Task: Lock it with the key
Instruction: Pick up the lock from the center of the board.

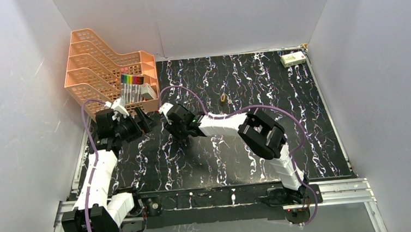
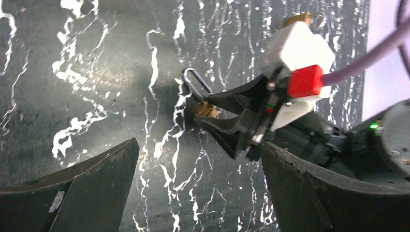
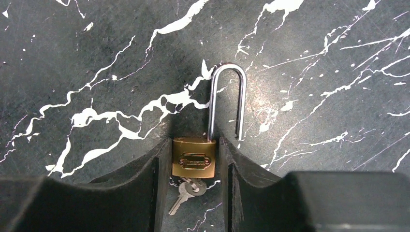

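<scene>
A brass padlock (image 3: 194,157) lies flat on the black marbled table (image 3: 96,58). Its steel shackle (image 3: 228,96) stands open, with one leg out of the body. Two small silver keys (image 3: 186,191) hang at the lock's bottom, between my right fingers. My right gripper (image 3: 194,145) is shut on the sides of the padlock body. In the left wrist view, the right gripper (image 2: 212,116) holds the padlock (image 2: 205,110) with the shackle (image 2: 196,82) pointing away. My left gripper (image 2: 199,145) is open and empty, just left of the right gripper (image 1: 178,133) in the top view.
An orange stack of mesh trays (image 1: 107,68) holding pens stands at the back left, close behind my left gripper (image 1: 148,120). A small brass object (image 1: 223,97) lies mid-table. A white box (image 1: 292,59) sits at the back right corner. White walls enclose the table.
</scene>
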`<act>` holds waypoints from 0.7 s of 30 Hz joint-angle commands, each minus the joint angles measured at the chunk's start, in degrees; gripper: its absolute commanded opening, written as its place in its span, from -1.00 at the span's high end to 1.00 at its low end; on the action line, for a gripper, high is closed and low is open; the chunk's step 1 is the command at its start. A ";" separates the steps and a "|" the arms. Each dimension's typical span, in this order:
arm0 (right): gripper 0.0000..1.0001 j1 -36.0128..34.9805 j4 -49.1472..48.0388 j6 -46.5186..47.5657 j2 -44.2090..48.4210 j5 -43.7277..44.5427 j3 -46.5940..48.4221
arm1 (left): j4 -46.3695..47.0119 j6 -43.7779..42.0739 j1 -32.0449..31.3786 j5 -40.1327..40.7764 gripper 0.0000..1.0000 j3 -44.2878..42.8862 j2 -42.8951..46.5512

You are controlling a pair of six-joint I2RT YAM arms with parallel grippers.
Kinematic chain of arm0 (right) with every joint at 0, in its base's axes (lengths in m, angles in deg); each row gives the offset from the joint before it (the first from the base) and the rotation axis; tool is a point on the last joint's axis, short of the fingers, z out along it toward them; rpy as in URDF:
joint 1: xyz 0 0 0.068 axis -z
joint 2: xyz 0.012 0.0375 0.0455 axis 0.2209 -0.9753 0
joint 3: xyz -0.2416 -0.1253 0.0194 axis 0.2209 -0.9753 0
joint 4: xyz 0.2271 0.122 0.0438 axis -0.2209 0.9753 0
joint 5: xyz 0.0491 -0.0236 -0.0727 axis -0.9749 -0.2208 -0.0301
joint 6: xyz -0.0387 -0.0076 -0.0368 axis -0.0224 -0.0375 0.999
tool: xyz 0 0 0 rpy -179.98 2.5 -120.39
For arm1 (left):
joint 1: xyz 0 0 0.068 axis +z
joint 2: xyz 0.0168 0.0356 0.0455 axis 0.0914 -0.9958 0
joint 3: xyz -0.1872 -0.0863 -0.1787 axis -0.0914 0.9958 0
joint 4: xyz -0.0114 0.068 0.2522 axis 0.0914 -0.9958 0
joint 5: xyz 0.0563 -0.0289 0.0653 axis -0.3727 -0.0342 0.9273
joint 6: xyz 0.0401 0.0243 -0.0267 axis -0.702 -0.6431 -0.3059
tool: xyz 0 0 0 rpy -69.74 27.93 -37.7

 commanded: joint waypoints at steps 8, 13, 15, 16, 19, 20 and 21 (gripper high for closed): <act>0.31 -0.59 3.26 -1.84 -0.67 2.86 1.92 | 13.08 7.97 -1.11 -31.62 -0.97 -7.82 -6.23; 0.33 -0.50 0.25 -1.15 5.21 0.06 -2.82 | 13.32 6.76 -1.14 -41.84 -0.97 -10.34 -5.19; 0.34 -0.50 -1.18 -1.08 8.22 -1.60 -5.07 | 15.40 7.61 -2.21 -47.13 -0.97 -11.16 -4.92; 0.33 -0.51 -1.83 -1.38 9.89 -1.84 -6.34 | 16.81 7.93 -2.81 -48.09 -0.97 -11.22 -3.80; 0.33 -0.46 -3.36 -1.87 15.18 -3.13 -10.23 | 28.21 16.13 -3.04 -52.66 -0.97 -9.48 -1.30; 0.33 -0.42 -3.70 -1.99 16.62 -3.50 -11.27 | 34.49 20.54 -3.25 -54.44 -0.97 -8.28 -0.76; 0.33 -0.34 -3.83 -2.06 18.18 -4.14 -12.24 | 40.86 25.77 -3.86 -56.25 -0.97 -7.03 -0.35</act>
